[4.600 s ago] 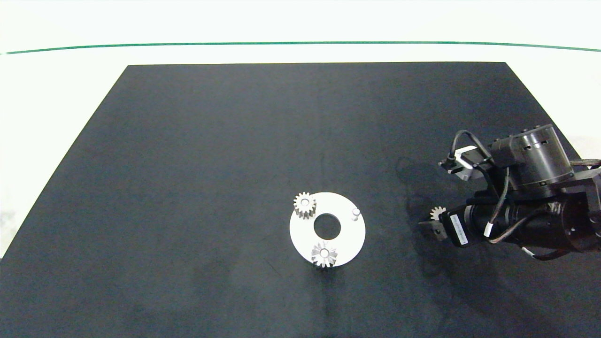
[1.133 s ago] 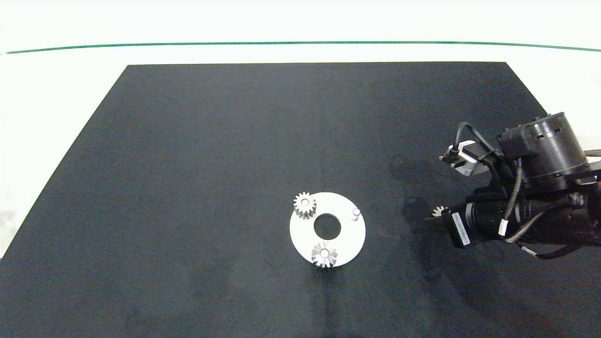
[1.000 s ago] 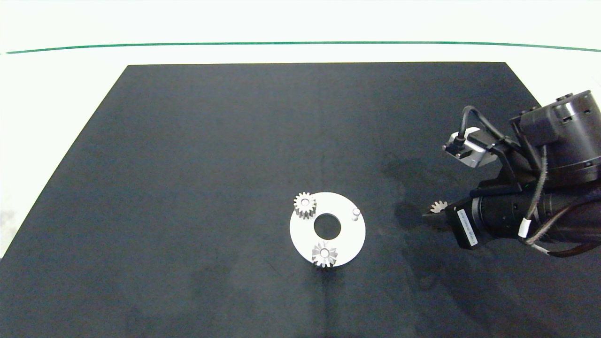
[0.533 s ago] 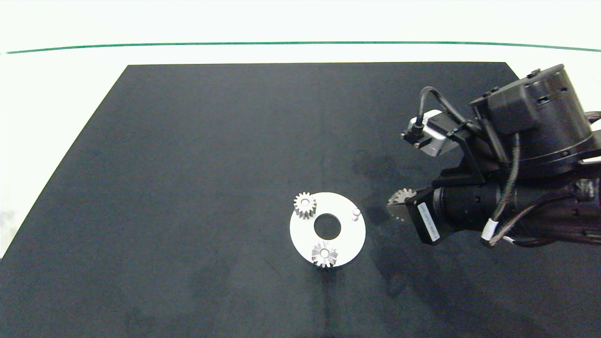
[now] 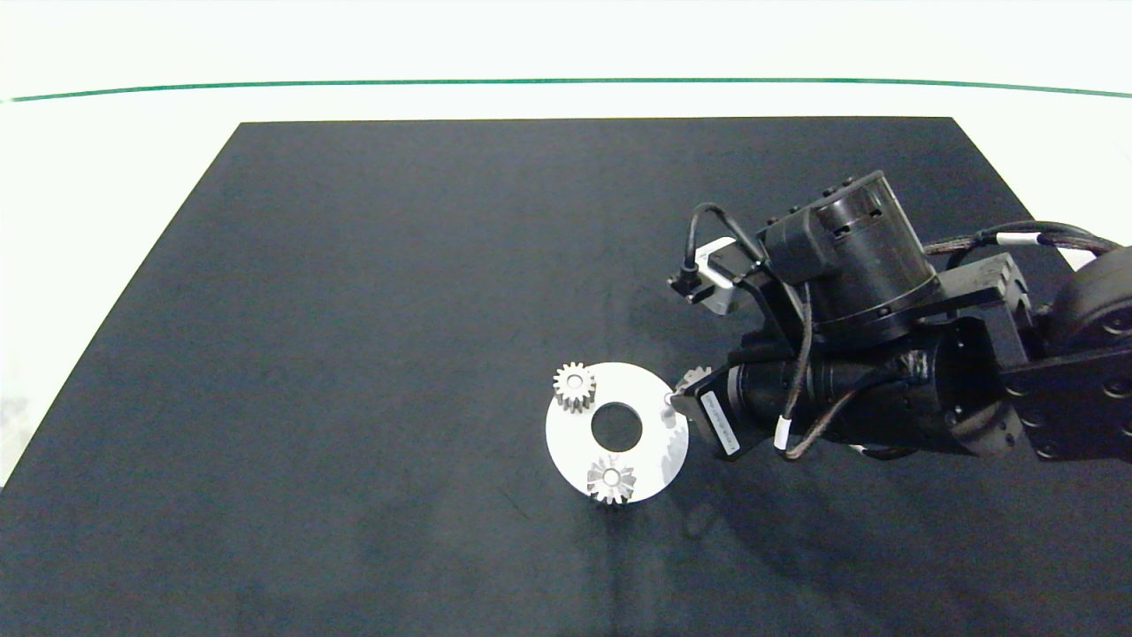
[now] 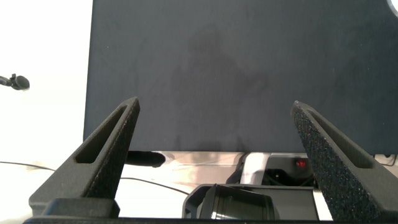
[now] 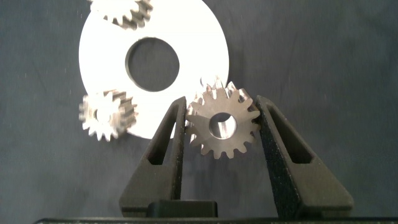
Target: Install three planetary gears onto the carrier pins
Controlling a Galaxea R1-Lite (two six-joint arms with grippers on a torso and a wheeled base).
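Hovering — gear (image 7: 222,121) at disc (image 7: 205,37) edge

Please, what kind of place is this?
Probably a robotics test bench: a plain black mat on a white table, the right pincer carrying a gear toward a white disc.

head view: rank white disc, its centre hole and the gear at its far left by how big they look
1. White disc, clearly largest.
2. Centre hole.
3. Far-left gear, slightly smaller than the hole; close enough that this order is unsure.
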